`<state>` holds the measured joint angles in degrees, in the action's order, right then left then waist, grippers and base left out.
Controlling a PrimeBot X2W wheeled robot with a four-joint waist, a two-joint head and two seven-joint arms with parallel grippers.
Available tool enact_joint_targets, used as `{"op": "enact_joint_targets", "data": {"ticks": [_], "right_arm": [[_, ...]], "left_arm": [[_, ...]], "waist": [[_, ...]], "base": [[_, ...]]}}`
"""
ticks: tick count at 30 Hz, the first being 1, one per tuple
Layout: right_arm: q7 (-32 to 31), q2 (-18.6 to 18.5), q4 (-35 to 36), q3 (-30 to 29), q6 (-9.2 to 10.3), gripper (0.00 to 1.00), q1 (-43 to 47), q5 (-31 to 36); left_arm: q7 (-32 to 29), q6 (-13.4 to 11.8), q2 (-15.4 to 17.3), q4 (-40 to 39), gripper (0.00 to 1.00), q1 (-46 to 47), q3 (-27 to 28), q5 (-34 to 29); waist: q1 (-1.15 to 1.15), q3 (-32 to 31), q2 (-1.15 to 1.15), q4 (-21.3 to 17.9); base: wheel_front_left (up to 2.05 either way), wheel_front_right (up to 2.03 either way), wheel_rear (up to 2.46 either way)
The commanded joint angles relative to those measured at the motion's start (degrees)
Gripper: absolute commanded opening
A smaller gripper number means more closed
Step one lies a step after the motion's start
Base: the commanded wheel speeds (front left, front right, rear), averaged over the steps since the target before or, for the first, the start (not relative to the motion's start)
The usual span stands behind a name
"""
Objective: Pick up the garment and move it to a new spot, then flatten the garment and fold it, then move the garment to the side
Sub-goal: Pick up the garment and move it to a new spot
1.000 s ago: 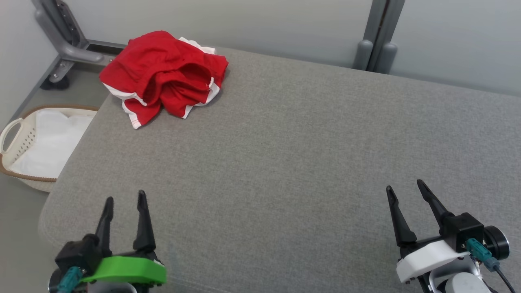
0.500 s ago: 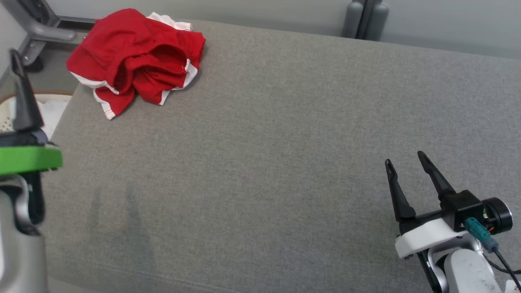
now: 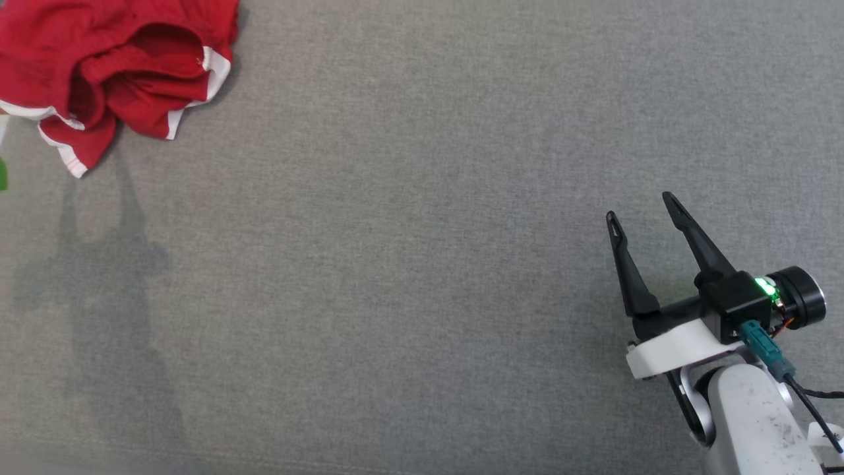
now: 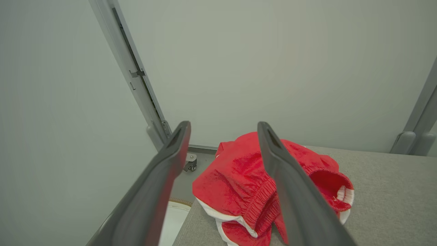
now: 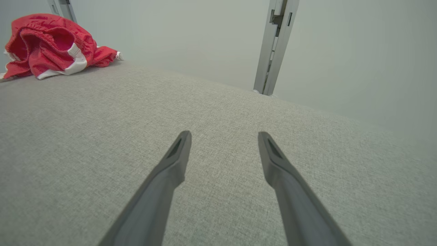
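0 of 3 steps done. Red garment [image 3: 112, 72] lies crumpled at the grey pad's [image 3: 422, 264] far-left corner, ungrasped. Left gripper [image 4: 223, 127] hovers short of it, jaws wide, empty. Right gripper [image 3: 639, 205] is the same, well apart.

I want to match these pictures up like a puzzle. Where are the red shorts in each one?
Head view: red shorts in the top left corner, partly cut off by the picture's edge.
Left wrist view: red shorts low in the middle.
Right wrist view: red shorts in the top left corner, far away.
Shared landmark: the grey padded surface that they lie on.
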<state>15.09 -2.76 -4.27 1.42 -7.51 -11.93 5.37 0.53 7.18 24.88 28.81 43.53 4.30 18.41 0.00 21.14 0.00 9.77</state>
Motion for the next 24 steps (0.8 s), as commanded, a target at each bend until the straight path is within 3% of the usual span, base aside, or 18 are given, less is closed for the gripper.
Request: {"op": "enact_joint_targets", "data": {"ticks": [1,12,24], "right_arm": [[0.13,-0.23,0.54,0.24,0.04,1.0,-1.04,0.26],[0.12,-0.24,2.01,1.52,0.04,1.0,-1.78,0.59],[0.07,-0.3,2.16,1.38,0.05,1.0,-2.46,0.54]], "left_arm": [[-0.45,0.16,0.52,1.8,1.0,1.68,-0.64,0.45],[-0.08,0.35,2.06,11.87,1.0,8.08,-10.17,2.05],[0.11,0.22,5.55,19.88,1.0,13.92,-14.15,-0.11]], "waist": [[0.0,4.76,0.0,-3.31],[0.0,10.11,0.0,-4.72],[0.0,12.9,0.0,-5.68]], "base": [[0.0,0.0,0.0],[0.0,0.0,0.0],[0.0,0.0,0.0]]}}
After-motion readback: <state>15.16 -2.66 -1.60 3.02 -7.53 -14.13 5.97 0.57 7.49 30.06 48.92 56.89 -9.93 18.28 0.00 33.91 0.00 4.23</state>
